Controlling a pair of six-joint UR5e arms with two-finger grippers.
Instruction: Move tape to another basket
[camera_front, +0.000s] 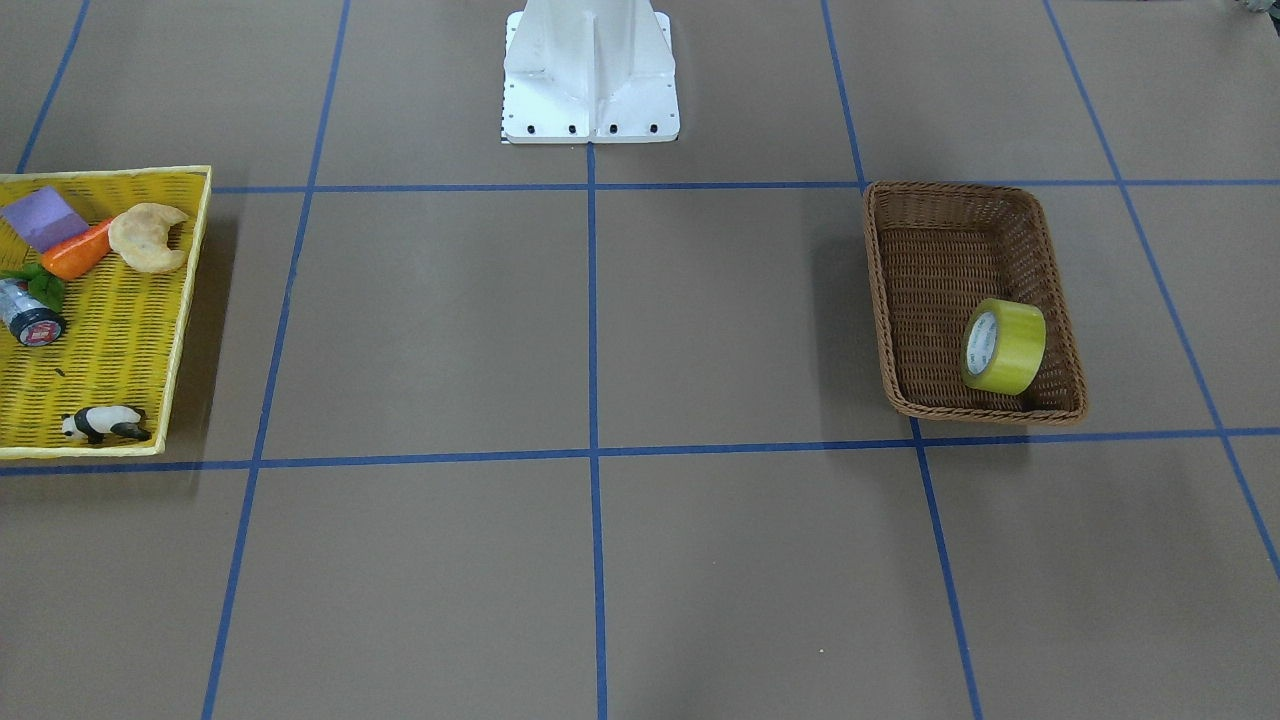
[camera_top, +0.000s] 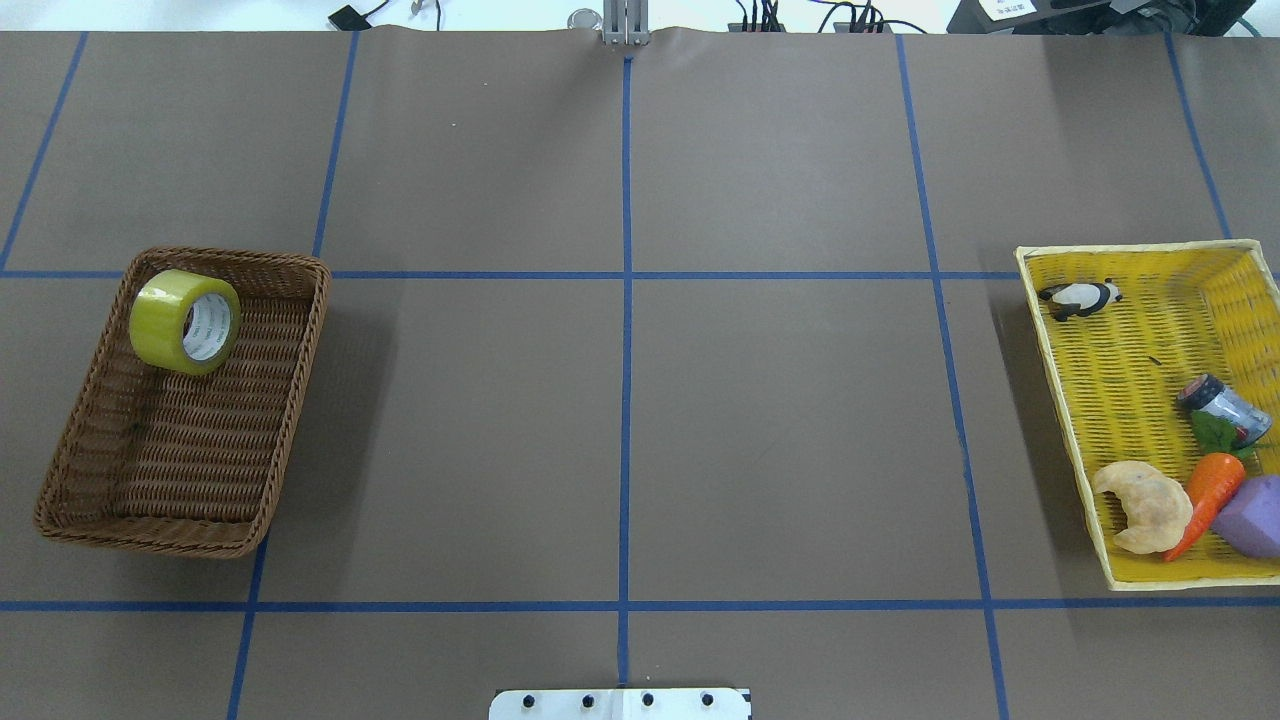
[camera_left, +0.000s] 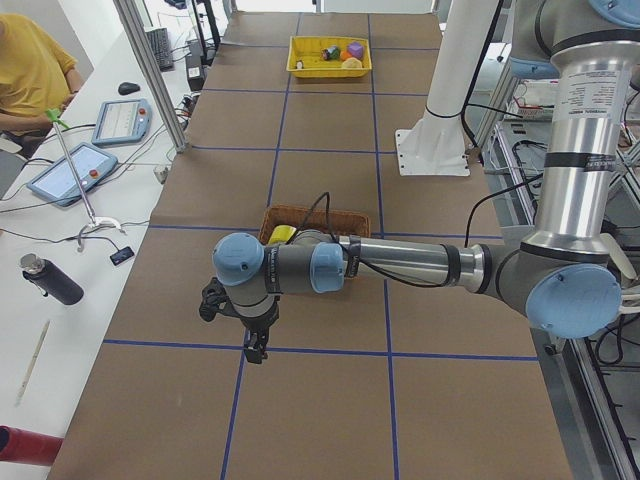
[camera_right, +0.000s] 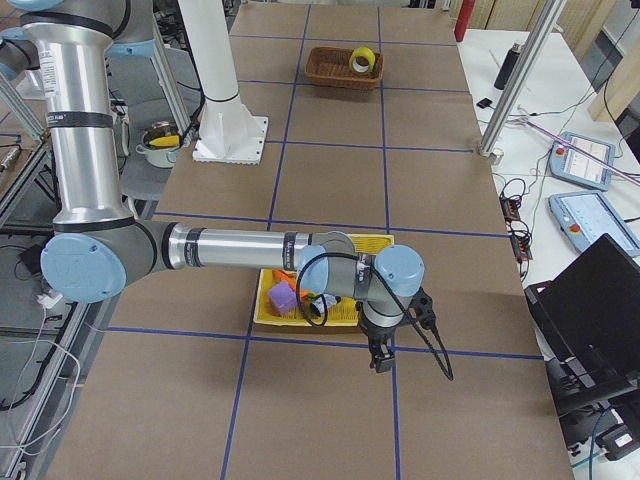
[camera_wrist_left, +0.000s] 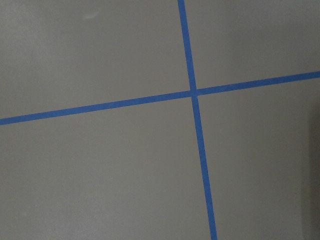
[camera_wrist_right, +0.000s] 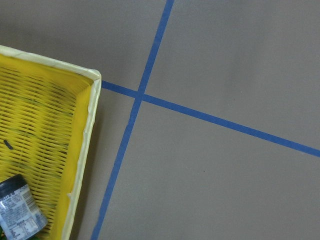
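Note:
The tape (camera_top: 185, 321), a yellow-green roll with a white core, stands on edge in the far corner of the brown wicker basket (camera_top: 308, 330) on the table's left side. Both also show in the front view, the tape (camera_front: 1003, 346) inside the basket (camera_front: 880, 300). No gripper shows in the overhead, front or wrist views. In the exterior left view my left gripper (camera_left: 255, 350) hangs over bare table beside the basket (camera_left: 300, 212). In the exterior right view my right gripper (camera_right: 381, 358) hangs beside the yellow basket (camera_right: 375, 241). I cannot tell whether either is open or shut.
The yellow woven basket (camera_top: 1060, 400) on the right holds a toy panda (camera_top: 1078, 297), a croissant (camera_top: 1145, 505), a carrot (camera_top: 1208, 490), a purple block (camera_top: 1258, 515) and a small dark cylinder (camera_top: 1225, 403). The white robot base (camera_front: 590, 75) stands at the table's near-robot edge.

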